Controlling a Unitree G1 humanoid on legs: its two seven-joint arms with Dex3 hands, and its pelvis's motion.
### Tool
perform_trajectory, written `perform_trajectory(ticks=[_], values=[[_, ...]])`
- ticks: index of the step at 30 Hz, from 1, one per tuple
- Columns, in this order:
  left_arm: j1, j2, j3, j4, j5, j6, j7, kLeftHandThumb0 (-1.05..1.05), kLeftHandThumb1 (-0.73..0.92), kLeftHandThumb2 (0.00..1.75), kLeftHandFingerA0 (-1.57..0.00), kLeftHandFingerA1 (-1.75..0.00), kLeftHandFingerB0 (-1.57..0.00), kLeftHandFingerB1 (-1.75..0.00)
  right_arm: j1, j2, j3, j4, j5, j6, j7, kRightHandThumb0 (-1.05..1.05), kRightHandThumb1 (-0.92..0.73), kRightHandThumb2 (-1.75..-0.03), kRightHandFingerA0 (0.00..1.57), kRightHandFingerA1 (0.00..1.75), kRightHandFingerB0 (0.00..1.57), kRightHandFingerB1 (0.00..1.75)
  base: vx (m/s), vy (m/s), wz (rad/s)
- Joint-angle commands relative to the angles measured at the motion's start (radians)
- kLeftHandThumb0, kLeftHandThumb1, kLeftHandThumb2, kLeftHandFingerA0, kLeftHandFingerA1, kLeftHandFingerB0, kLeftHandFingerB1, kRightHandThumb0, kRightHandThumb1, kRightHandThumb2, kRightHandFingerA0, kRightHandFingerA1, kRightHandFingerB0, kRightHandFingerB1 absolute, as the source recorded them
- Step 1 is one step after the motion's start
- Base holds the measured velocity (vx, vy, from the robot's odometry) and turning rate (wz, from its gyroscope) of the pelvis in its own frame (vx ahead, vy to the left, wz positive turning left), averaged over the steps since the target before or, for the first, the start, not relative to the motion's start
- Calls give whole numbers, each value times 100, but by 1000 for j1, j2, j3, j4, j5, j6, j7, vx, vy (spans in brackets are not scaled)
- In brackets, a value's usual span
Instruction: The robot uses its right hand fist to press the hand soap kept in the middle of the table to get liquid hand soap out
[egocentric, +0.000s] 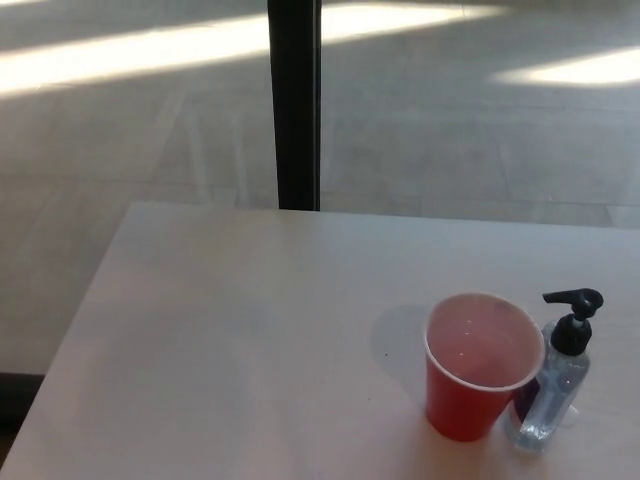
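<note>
A clear hand soap bottle (555, 385) with a black pump head (574, 310) stands upright on the pale table (250, 330), toward its right front. Its spout points left, over the rim of a red paper cup (480, 370) that stands directly to its left and hides part of the bottle's lower side. The cup looks empty inside. Neither of my hands shows in the head view.
A black vertical post (295, 100) rises behind the table's far edge. Beyond it lies a grey tiled floor (450, 120) with bright sunlight stripes. The table's left edge runs diagonally down the picture's left side.
</note>
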Motion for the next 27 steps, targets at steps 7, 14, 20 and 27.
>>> perform_trajectory(ticks=[7, 14, 20, 27], values=[[5, 26, 12, 13, -12, -21, 2, -35, 51, 110, -92, -100, -63, -82, 30, 104, 93, 28, 3, -109, 2, -34, -62, -61, 88, 111, 70, 84, 0, 0, 0], [13, 25, 13, -2, -15, -11, 0, -36, 50, 110, -91, -99, -64, -83, 31, 115, 153, -1, -16, -107, 2, -38, -68, -59, 85, 108, 65, 74, 0, 0, 0], [8, 26, 5, 0, -5, -15, 3, -34, 51, 110, -88, -97, -65, -83, 40, 115, 176, -10, -10, -116, 9, -39, -66, -59, 91, 110, 69, 77, 0, 0, 0], [-2, 22, 2, 0, -3, -13, 12, -36, 50, 110, -91, -98, -67, -84, 20, 106, 181, 10, -8, -114, -4, -39, -67, -59, 88, 106, 75, 83, 0, 0, 0]])
